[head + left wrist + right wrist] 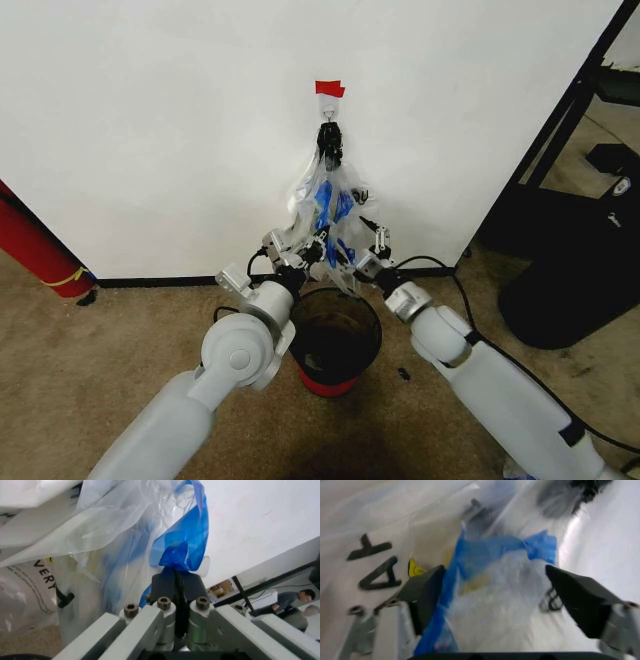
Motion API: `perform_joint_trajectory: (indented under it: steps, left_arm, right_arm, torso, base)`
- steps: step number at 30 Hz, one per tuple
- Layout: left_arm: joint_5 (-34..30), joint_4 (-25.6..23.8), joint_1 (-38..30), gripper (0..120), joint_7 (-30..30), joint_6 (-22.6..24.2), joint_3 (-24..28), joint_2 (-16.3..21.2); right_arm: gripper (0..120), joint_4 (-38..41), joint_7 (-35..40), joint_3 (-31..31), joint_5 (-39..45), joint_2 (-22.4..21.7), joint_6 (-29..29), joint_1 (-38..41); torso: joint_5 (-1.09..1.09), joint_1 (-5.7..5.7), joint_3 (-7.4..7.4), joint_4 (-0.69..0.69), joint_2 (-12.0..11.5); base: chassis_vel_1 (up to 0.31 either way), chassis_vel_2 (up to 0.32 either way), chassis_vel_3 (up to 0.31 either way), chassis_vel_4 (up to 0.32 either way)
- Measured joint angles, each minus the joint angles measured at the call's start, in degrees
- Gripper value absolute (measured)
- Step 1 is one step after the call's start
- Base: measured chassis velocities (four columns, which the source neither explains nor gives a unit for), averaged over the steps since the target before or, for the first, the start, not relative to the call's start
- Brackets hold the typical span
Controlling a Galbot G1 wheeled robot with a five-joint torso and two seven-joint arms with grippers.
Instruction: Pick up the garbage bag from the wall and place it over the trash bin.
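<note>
Garbage bag point(328, 205) hangs off the wall point(150, 120) hook right above the trash bin point(335, 340), so it can drop straight on. Left gripper point(178, 578) fingers pinch a blue fold; right gripper point(495, 592) fingers spread wide around the plastic.

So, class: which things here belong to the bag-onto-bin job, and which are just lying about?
Job:
- garbage bag, hanging on the wall
- trash bin
- left gripper, shut on the bag
- right gripper, open around it

Lying about:
- red cylinder
- black rounded object
- black rack
</note>
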Motion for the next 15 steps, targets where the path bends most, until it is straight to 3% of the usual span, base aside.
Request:
perform_joint_trajectory:
  steps: [3,8,10,15]
  left_arm:
    - [-0.03,-0.16,0.22,0,0.0,0.0,-0.16,0.01]
    - [0.18,-0.58,0.47,0,-0.27,0.01,-0.17,-0.97]
    - [0.19,-0.67,0.55,0,-0.28,0.01,-0.19,-0.85]
    - [0.29,-1.15,1.49,0,-0.19,0.01,-0.74,-0.27]
  right_arm:
    - [67,-0.46,-0.14,-1.18,0.07,0.48,-0.78,0.9]
    - [43,0.35,1.09,-4.39,2.27,1.73,-10.57,2.29]
    - [41,0.35,1.55,-4.39,2.27,1.82,-11.02,2.36]
    - [19,0.65,3.48,-4.4,2.83,1.69,-10.69,2.14]
  torso:
    - [0.0,0.0,0.0,0.03,0.0]
    - [0.0,0.0,0.0,0.01,0.0]
    - [0.0,0.0,0.0,0.01,0.0]
    - [0.0,-0.01,0.0,0.01,0.01]
  base:
    - [0.0,0.0,0.0,0.0]
    - [0.0,0.0,0.0,0.0]
    - [0.0,0.0,0.0,0.0]
    - [0.0,0.0,0.0,0.0]
